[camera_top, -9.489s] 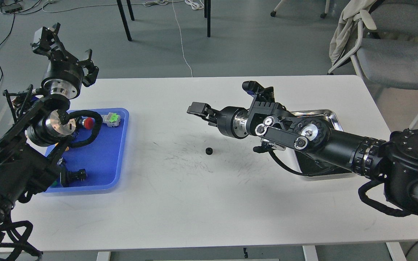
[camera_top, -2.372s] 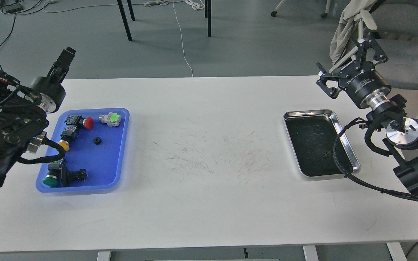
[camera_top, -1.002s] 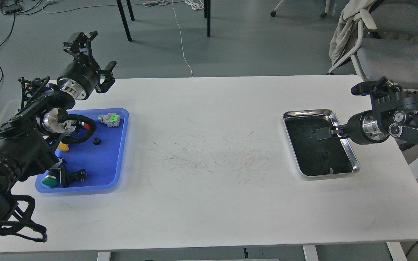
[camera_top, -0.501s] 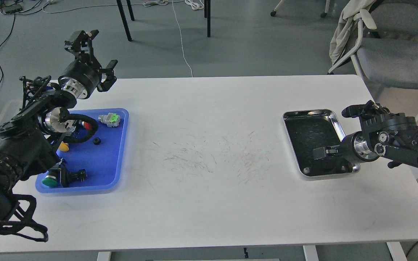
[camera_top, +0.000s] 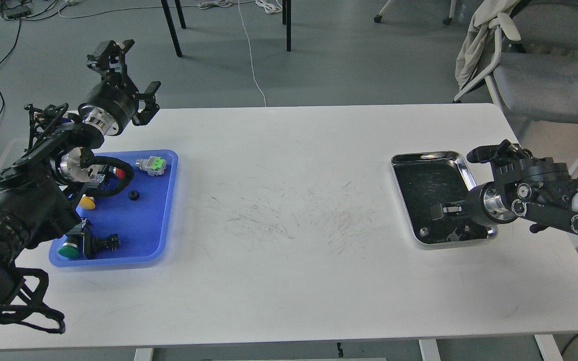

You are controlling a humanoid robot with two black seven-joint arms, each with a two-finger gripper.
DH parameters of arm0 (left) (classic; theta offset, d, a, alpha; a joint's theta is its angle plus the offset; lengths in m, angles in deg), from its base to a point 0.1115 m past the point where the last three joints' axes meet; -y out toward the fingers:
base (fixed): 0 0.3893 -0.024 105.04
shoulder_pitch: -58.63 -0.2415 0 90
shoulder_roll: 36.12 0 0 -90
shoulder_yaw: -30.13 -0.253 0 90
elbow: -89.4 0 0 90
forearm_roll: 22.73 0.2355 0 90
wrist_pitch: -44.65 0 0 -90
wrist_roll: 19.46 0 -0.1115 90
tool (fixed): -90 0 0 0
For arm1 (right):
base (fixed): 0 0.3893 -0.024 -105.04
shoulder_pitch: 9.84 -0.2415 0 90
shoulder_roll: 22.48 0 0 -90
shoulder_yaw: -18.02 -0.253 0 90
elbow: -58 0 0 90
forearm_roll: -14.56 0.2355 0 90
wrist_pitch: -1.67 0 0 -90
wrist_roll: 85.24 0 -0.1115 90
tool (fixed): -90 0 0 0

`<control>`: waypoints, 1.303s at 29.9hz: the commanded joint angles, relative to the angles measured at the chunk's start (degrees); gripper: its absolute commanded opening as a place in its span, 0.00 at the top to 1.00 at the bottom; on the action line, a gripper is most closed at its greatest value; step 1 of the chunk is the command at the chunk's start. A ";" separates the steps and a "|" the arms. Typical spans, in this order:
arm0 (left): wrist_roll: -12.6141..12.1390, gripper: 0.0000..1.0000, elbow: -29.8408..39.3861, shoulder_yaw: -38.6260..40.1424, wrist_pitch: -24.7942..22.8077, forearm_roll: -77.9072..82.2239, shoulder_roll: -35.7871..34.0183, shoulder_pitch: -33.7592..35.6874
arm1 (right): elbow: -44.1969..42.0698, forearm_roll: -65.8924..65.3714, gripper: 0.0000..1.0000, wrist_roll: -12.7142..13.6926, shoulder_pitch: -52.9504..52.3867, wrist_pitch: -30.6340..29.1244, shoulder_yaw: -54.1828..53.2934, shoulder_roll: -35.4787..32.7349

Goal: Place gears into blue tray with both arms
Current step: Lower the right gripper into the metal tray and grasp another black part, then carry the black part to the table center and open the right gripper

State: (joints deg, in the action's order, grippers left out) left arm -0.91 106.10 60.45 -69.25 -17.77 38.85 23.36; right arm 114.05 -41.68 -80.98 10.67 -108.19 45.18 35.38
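Black gear [camera_top: 133,194] barely discernible

We're looking at a robotics lab or office test room: a white table [camera_top: 289,281] is sitting on grey floor [camera_top: 344,65], its centre showing dark scuff marks [camera_top: 294,215]. Cables [camera_top: 249,50] are trailing across the upper middle, black table legs [camera_top: 171,25] are standing at upper left, and a grey office chair [camera_top: 540,75] with a draped cloth [camera_top: 479,40] is waiting upper right.
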 commanded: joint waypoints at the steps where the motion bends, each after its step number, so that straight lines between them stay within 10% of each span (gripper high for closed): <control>1: 0.00 0.02 0.00 0.00 0.00 -0.03 -0.09 -0.07 | 0.11 -1.59 0.74 -0.21 0.06 0.00 0.00 -0.02; 3: 0.00 0.02 0.00 0.00 0.00 0.06 -0.09 -0.07 | 0.29 -2.21 0.99 -0.83 -0.03 0.09 0.00 -0.20; 16: 0.00 0.02 0.00 0.00 0.17 0.14 -0.09 0.02 | 3.61 -1.77 0.99 -1.97 -2.04 4.12 -1.14 -1.69; 27: -0.09 0.02 0.00 0.00 0.09 0.32 0.00 0.37 | 16.98 18.70 0.99 -5.05 -28.24 6.41 -6.23 -10.57; 33: -0.09 0.02 0.00 0.00 0.26 0.32 0.52 0.37 | 18.14 18.88 0.99 -15.76 -17.20 10.01 -13.26 -7.51; 39: 0.00 0.02 0.00 0.00 0.17 0.32 0.35 0.37 | 7.26 18.88 0.99 -18.75 -6.29 10.81 -20.73 8.73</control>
State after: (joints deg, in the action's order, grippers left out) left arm -1.00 106.10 60.46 -69.03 -17.45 39.31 23.74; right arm 127.59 -22.80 -98.19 -0.03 -97.59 28.00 36.05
